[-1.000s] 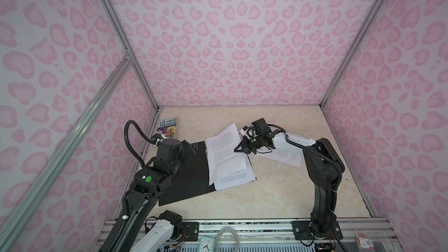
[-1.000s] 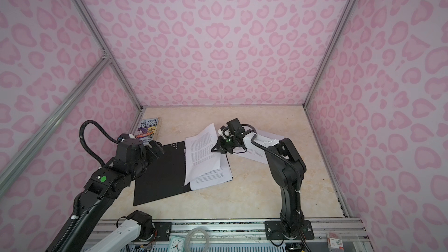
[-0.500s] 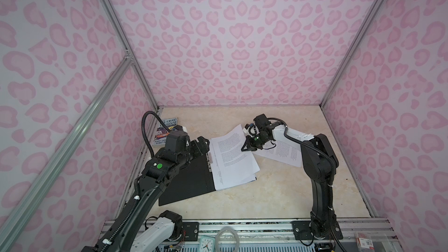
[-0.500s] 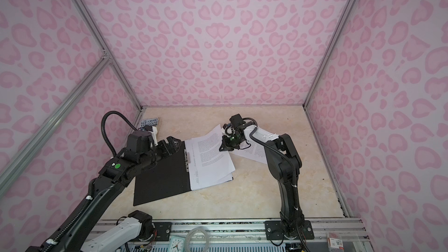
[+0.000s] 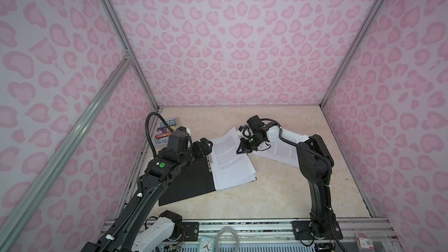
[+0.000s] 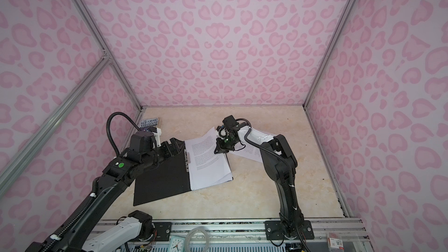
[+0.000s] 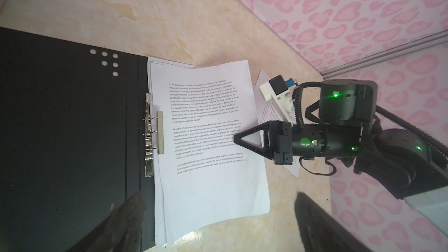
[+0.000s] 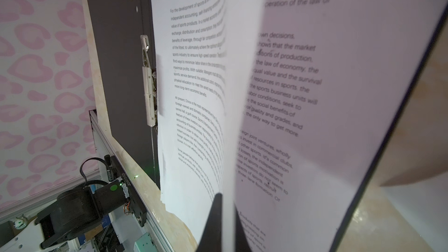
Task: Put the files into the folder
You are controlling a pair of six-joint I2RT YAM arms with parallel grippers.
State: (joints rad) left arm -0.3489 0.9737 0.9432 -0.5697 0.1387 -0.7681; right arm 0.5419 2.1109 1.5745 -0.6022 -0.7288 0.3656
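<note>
The folder (image 5: 189,180) (image 6: 160,178) lies open on the table, black inside up, with a metal clip (image 7: 152,129) at its spine. The files (image 5: 230,163) (image 6: 208,163), white printed sheets, are stacked on its right half. My right gripper (image 5: 240,151) (image 6: 217,151) is shut on the right edge of the top sheet (image 8: 303,81), which curls up off the stack (image 8: 191,93). My left gripper (image 5: 206,145) (image 7: 218,198) hangs open above the folder's far edge beside the stack, holding nothing.
Another printed sheet (image 5: 281,153) (image 6: 252,152) lies on the table under my right arm. A colourful paperback book (image 5: 166,130) (image 6: 150,122) sits in the far left corner. Pink patterned walls close in three sides; a metal rail (image 5: 242,224) runs along the front.
My left arm has swung right, from over the folder's left half to its far edge next to the sheets. The right gripper stays shut on the sheet, nearly still.
</note>
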